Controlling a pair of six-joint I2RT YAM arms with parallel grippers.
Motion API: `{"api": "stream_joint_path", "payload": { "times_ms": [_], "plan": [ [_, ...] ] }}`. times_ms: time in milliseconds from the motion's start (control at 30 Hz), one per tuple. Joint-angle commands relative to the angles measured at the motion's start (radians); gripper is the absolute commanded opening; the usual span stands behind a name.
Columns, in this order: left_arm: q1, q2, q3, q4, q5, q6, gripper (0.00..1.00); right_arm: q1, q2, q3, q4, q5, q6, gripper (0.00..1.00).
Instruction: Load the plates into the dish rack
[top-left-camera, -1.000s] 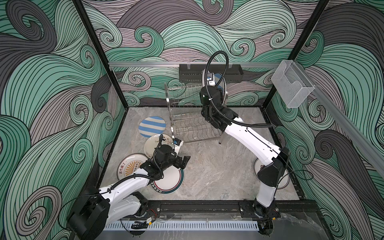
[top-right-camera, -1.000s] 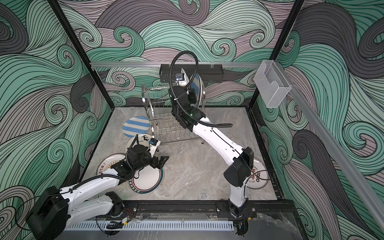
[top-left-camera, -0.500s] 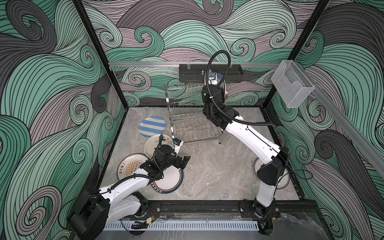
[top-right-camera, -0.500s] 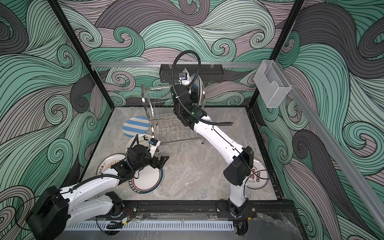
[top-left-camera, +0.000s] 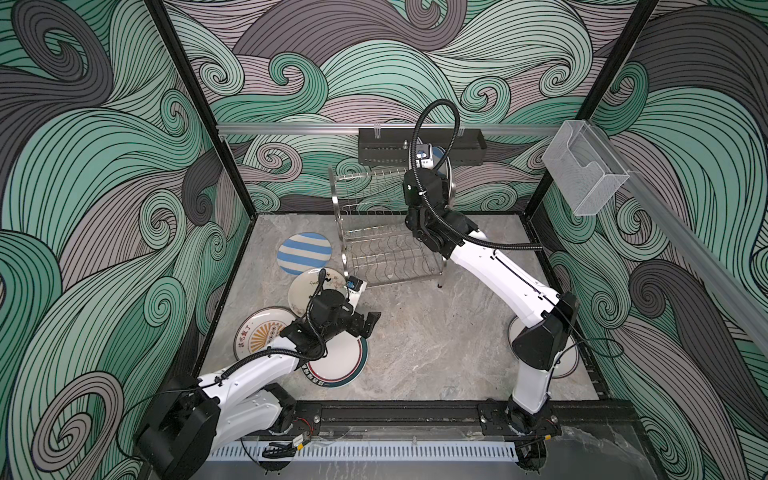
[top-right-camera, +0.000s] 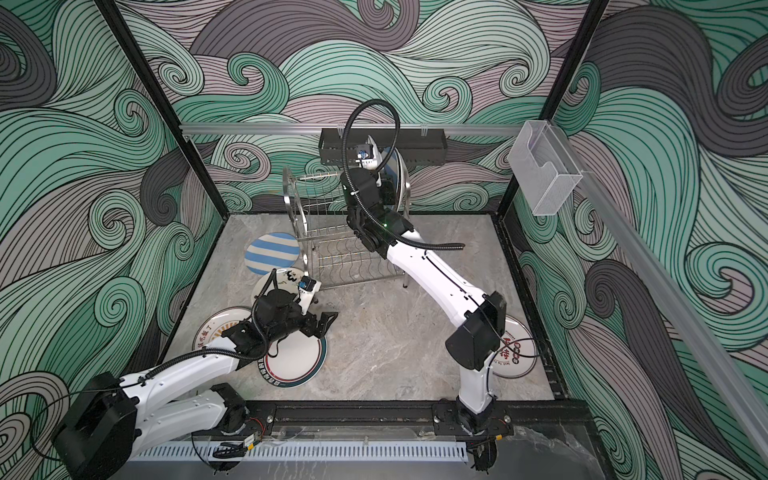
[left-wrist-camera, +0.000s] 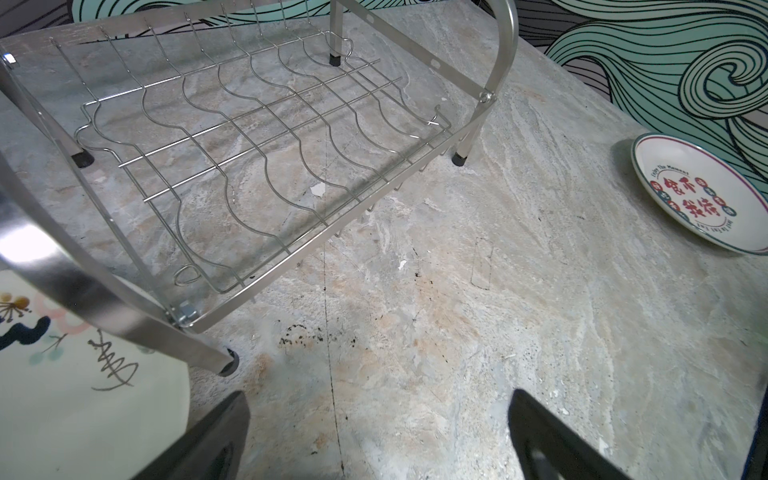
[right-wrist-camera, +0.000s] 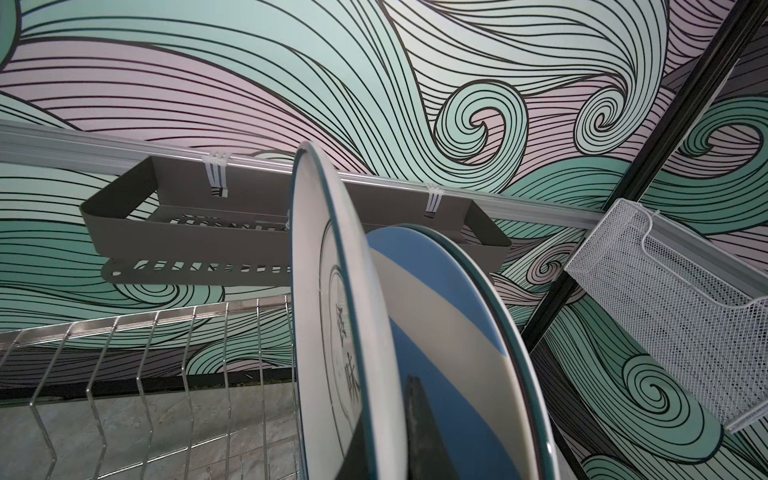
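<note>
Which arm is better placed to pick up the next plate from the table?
Left: the left gripper is open, near the teal-rimmed plate. The right gripper is shut on an upright plate at the dish rack.

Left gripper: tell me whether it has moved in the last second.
No. The left gripper holds the same spot beside the teal-rimmed plate in a top view.

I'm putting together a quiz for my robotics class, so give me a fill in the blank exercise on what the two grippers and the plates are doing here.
1. The right gripper is shut on a white plate with a ____ rim.
2. Beside it on the dish rack, a striped plate stands on edge, white and ____.
3. The left gripper hangs over the table with its jaws ____.
4. The plate with red characters lies by the base of the ____ arm.

Missing words: teal, blue, open, right.
</note>
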Motion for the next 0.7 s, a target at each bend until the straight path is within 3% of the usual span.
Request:
{"api": "stream_joint_path", "payload": {
  "times_ms": [0, 667],
  "plan": [
    [0.008, 0.008, 0.006, 0.017, 0.004, -0.005, 0.99, 0.006, -0.050, 0.048, 0.083, -0.012, -0.025, 0.00],
    [0.008, -0.012, -0.002, 0.016, -0.005, -0.005, 0.99, -0.012, -0.004, 0.031, 0.016, -0.030, 0.074, 0.00]
  ]
}}
